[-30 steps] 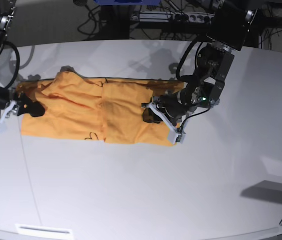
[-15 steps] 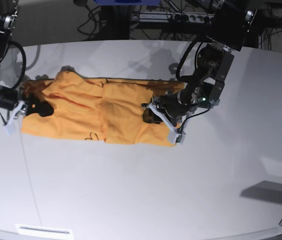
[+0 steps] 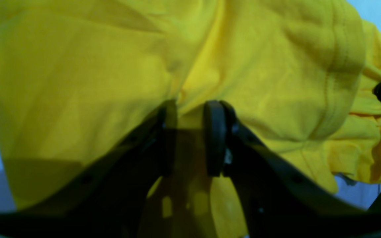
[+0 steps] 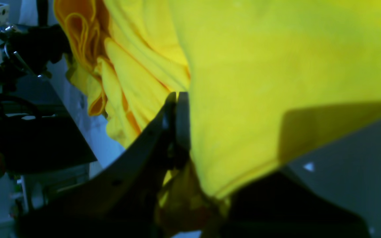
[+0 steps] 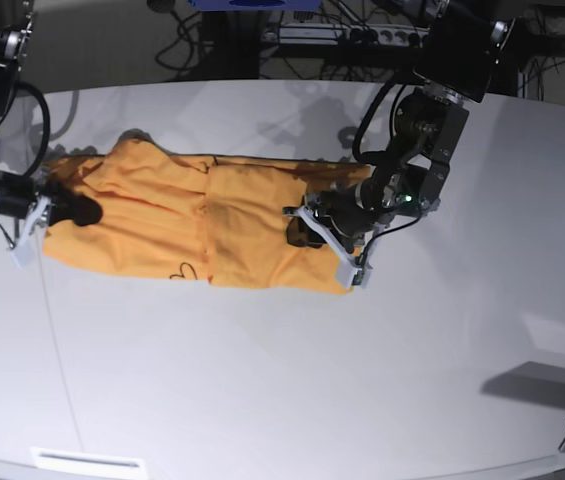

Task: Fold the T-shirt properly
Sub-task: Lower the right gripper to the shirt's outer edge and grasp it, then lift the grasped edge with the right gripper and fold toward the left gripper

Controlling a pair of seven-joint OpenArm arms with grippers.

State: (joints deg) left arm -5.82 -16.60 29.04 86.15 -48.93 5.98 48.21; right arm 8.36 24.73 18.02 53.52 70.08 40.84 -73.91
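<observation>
The T-shirt [image 5: 197, 225] lay folded into a long orange-yellow band across the white table [image 5: 292, 390], stretched between the two grippers. The right gripper [image 5: 70, 210] had its jaws pressed together on the band's end, a bunch of cloth pinched between them; in the right wrist view the fingertips [image 4: 177, 109] met with fabric spilling past them on both sides. The left gripper [image 5: 307, 230] sat at the opposite end, its jaws clenched on a raised ridge of the shirt. In the left wrist view that ridge rose between the two fingers [image 3: 214, 132], with a stitched hem curving just beyond them.
</observation>
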